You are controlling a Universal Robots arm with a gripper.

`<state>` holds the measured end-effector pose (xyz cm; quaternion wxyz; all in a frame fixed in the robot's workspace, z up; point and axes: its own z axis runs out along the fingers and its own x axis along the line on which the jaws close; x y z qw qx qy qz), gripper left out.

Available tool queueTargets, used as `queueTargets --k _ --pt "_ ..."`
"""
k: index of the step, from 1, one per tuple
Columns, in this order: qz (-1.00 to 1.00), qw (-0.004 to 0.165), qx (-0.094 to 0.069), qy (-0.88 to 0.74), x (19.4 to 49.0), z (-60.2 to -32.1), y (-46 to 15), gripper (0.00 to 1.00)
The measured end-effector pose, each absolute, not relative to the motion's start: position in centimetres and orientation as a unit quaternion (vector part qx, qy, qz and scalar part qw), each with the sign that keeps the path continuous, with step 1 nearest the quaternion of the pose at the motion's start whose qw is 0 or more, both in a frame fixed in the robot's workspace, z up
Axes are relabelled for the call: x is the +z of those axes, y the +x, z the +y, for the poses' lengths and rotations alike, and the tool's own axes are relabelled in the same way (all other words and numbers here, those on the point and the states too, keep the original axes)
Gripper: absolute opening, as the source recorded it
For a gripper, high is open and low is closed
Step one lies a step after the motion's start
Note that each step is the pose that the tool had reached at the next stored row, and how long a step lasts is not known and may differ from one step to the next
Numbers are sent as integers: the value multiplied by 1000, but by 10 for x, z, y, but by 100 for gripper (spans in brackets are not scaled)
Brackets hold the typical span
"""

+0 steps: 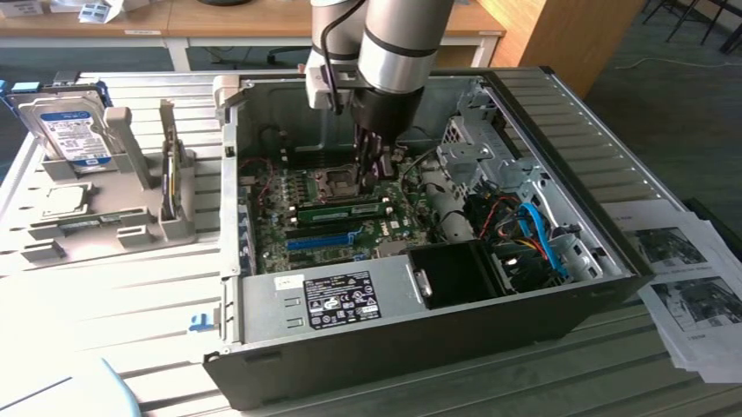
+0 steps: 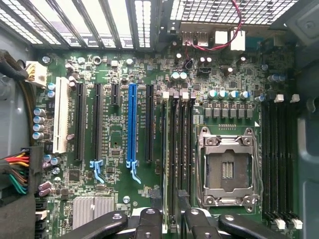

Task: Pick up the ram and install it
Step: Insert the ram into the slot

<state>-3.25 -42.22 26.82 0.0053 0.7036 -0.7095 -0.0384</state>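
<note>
The ram (image 1: 340,209) is a thin green stick standing on edge in a memory slot on the motherboard, inside the open computer case (image 1: 557,113). In the wrist view I see the ram (image 2: 173,149) edge-on, running along the black slots beside the CPU socket (image 2: 227,169). My gripper (image 1: 377,174) hangs inside the case just above the board, near one end of the ram. Its black fingers (image 2: 149,224) stand apart, one on each side of the stick's line, and my gripper (image 2: 173,219) is open and holds nothing.
A bright blue slot (image 2: 132,124) lies parallel to the ram. Cable bundles (image 1: 533,234) and a black shroud (image 1: 458,274) crowd the case's lower right. A hard drive (image 1: 72,130) stands in a grey rack at the exterior view's left. Papers (image 1: 684,278) lie at its right.
</note>
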Motion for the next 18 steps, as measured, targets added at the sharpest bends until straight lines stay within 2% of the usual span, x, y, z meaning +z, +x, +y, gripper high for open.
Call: queueTargets --k 18 --pt "-710 5 -38 704 290 -422 -32 24"
